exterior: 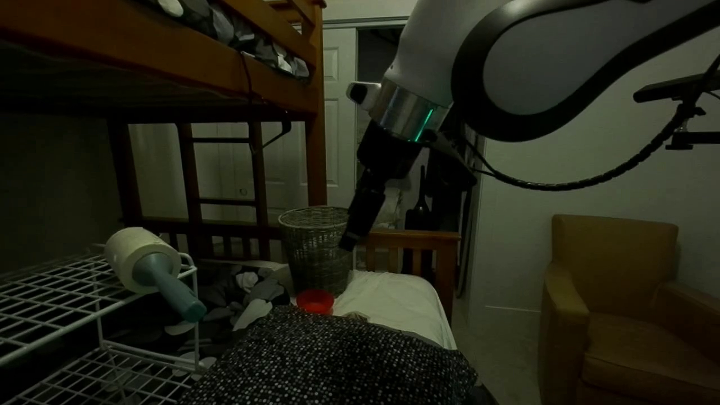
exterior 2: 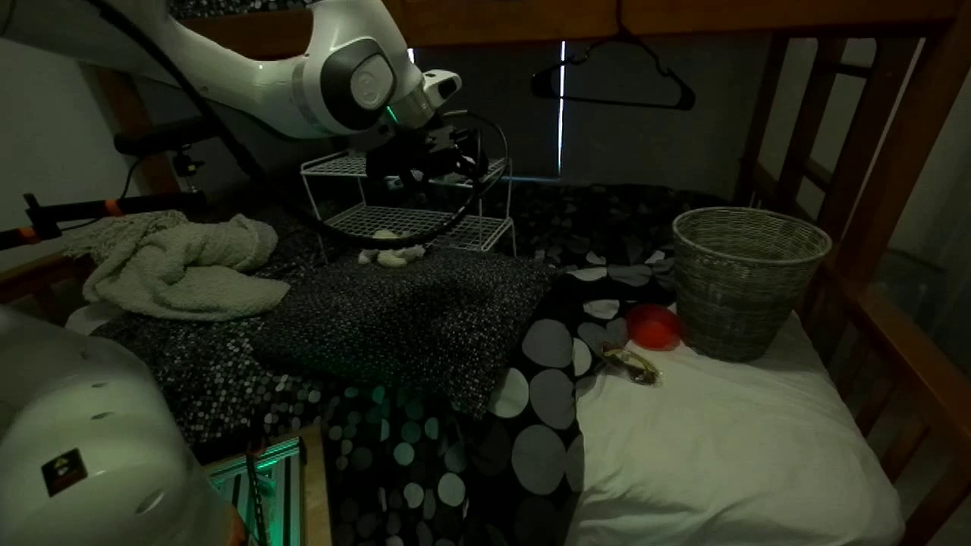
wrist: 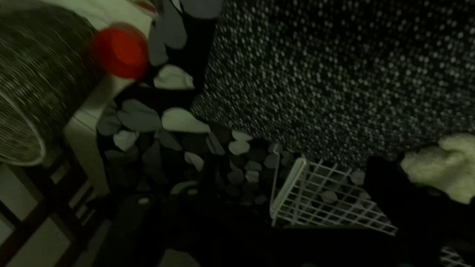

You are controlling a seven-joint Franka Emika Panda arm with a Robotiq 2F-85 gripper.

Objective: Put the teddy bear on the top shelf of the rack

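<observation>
The teddy bear (exterior 2: 391,258) is a small cream plush lying on the dark speckled blanket in front of the rack; a cable crosses over it. In the wrist view it shows as cream fluff (wrist: 441,167) at the right edge, partly behind a dark finger. It does not show in the remaining exterior view. The white wire rack (exterior: 101,312) has two tiers and also shows in an exterior view (exterior 2: 334,165) and the wrist view (wrist: 291,183). My gripper (exterior: 349,241) is up in the air, pointing down. In the wrist view its dark fingers (wrist: 293,168) stand wide apart with nothing held.
A lint roller (exterior: 147,263) with a teal handle lies on the rack's top shelf. A wicker basket (exterior 2: 747,296), a red bowl (exterior 2: 654,327) and a small wrapped item (exterior 2: 631,364) are at the bed's end. A cream throw (exterior 2: 182,265) lies opposite. The bunk bed's wooden frame (exterior: 270,73) hangs overhead.
</observation>
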